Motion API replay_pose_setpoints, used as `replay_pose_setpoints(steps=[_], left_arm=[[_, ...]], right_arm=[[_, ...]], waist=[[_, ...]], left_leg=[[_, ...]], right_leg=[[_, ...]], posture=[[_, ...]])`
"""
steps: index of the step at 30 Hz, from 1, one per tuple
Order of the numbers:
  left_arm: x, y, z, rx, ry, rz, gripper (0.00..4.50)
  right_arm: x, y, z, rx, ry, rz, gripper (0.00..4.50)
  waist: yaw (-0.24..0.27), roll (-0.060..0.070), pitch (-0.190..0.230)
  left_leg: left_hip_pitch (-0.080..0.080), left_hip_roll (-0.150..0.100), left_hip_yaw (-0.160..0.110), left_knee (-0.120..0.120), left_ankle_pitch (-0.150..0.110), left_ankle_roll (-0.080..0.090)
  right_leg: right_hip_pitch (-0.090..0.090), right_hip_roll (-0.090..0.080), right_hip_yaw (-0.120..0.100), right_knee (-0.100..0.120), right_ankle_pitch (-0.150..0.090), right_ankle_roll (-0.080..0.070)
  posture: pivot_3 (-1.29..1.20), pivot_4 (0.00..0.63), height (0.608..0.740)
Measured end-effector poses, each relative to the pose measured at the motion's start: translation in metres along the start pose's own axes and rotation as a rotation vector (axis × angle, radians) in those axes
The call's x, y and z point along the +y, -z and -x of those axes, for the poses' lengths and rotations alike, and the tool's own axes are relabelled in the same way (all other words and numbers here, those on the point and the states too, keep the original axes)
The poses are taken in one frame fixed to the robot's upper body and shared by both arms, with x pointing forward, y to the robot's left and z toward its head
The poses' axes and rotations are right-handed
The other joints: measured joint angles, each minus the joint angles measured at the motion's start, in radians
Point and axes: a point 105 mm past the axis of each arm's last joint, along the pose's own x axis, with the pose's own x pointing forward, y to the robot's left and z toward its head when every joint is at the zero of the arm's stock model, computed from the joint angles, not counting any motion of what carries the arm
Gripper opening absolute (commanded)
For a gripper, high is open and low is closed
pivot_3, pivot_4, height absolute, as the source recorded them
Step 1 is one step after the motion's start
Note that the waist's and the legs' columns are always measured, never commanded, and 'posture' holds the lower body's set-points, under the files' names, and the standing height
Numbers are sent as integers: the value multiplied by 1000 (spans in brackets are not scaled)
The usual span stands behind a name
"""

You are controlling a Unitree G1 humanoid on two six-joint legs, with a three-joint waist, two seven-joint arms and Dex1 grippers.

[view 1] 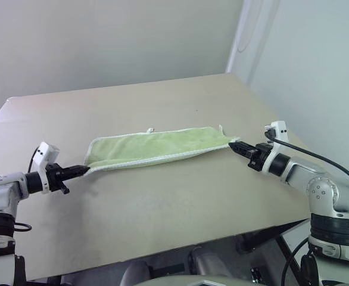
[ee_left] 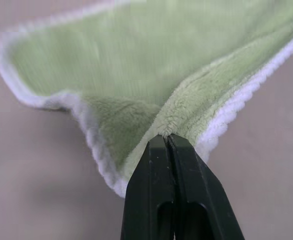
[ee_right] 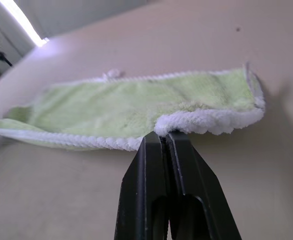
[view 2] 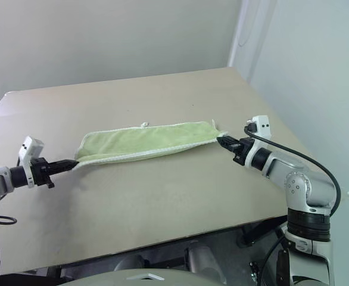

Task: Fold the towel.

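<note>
The left gripper (view 1: 84, 169) and right gripper (view 1: 234, 145) each pinched a near corner of the towel (view 1: 156, 146), which lay stretched across the table (view 1: 162, 208). The fold looked underway; next both corners likely needed carrying together over the far edge.

A beige worktop (view 1: 162, 214) spans most of the frame, with a tiny dark speck (view 1: 196, 110) toward its upper middle. Pale walls (view 1: 103, 42) rise behind.
</note>
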Motion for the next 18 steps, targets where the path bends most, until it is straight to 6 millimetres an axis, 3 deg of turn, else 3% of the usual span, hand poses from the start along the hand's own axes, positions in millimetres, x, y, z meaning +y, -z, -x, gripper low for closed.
replay_pose_setpoints(steps=[7,11,18], left_arm=[[-2,-8,3,-9,34,19,0],[-9,-11,17,49,65,-15,0],[-25,15,41,187,115,10,0]], right_arm=[[4,-4,-1,-3,-16,-15,10],[7,-8,1,-10,-29,-29,10],[19,-3,16,26,-73,-65,10]], waist=[[-3,0,0],[-4,0,1],[-2,0,2]], left_leg=[[0,0,0,0,0,0],[0,0,0,-1,0,0],[0,1,1,-3,0,0]], right_leg=[[0,0,0,0,0,0],[-1,0,1,0,0,0],[-3,0,1,0,-1,-1]], posture=[[0,0,740],[0,0,740],[0,0,740]])
